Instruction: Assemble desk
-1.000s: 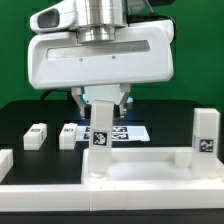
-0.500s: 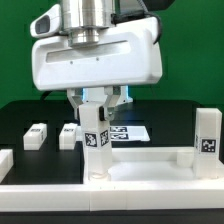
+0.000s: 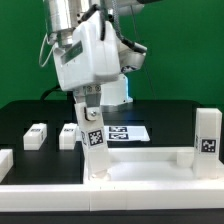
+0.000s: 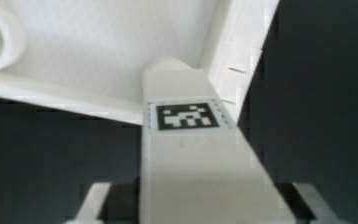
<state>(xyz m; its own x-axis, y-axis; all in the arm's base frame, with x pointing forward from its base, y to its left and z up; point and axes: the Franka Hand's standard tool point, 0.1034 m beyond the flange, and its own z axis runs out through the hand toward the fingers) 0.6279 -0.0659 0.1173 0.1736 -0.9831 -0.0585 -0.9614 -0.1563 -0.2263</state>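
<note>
- Grasp: tool (image 3: 90,101) pinches the leg post (image 3: 96,141) near its top (post tilted), foot at the slab (image 3: 150,161) corner, apparently to seat it.
- The second post (image 3: 205,138) stands upright.

One leg post (image 3: 95,140) stands on the desk top (image 3: 140,160), at its end on the exterior view's left. The gripper (image 3: 90,108) grips that post near its top. A second leg post (image 3: 205,132) stands at the desk top's other end. Behind the desk top lie the marker board (image 3: 128,132) and, further left, two more leg posts (image 3: 37,136) (image 3: 68,133).
</note>
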